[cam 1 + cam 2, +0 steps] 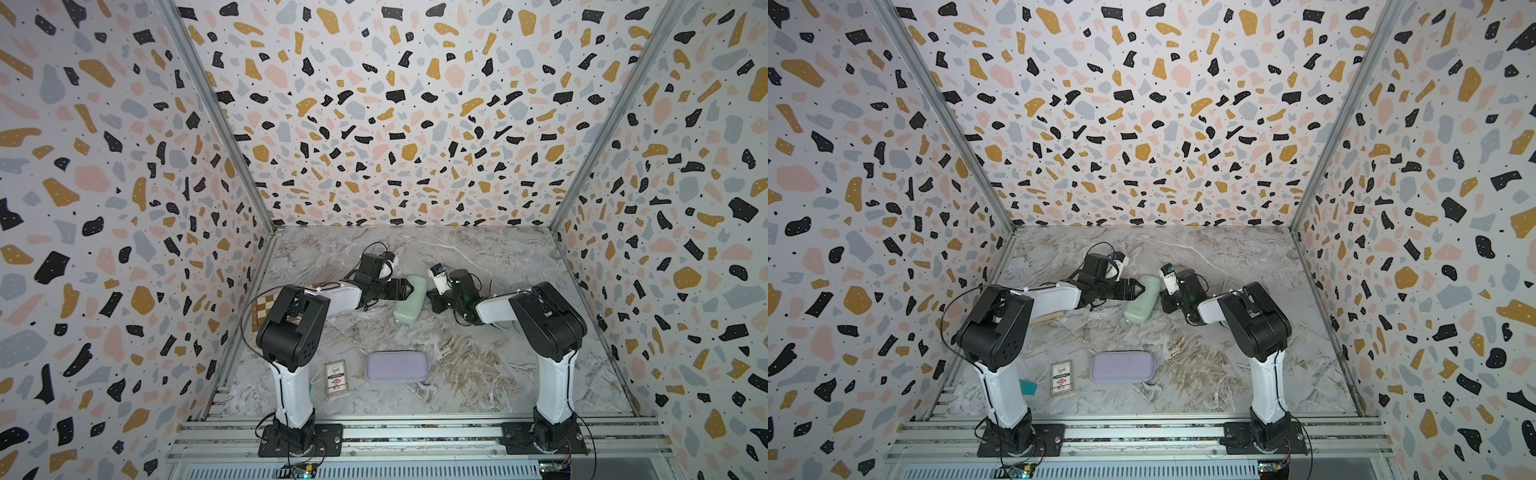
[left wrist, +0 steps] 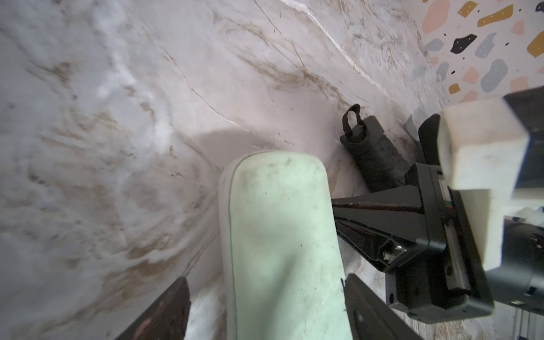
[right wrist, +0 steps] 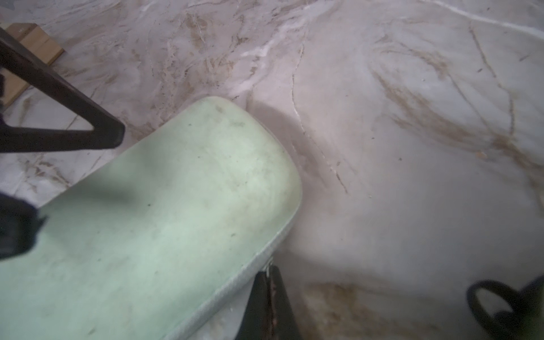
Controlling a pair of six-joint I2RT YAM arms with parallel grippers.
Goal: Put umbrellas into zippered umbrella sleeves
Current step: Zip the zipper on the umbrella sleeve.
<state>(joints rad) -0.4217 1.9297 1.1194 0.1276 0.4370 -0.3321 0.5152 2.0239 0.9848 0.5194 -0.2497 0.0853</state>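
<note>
Mint green and moulded, the zippered sleeve [image 1: 409, 309] lies closed in the middle of the desk [image 1: 478, 365], nearer its far edge. I judge it light and fairly stiff with some give (the smooth domed top offers little purchase), so the long sides or the zip edge suit a hold. The left hand [image 1: 410, 289] straddles its width, jaws wide, not pressing. The right hand [image 3: 266, 294] is closed tight at the zip edge; whether it pinches the pull I cannot tell. A black umbrella [image 2: 374, 153] lies near it.
</note>
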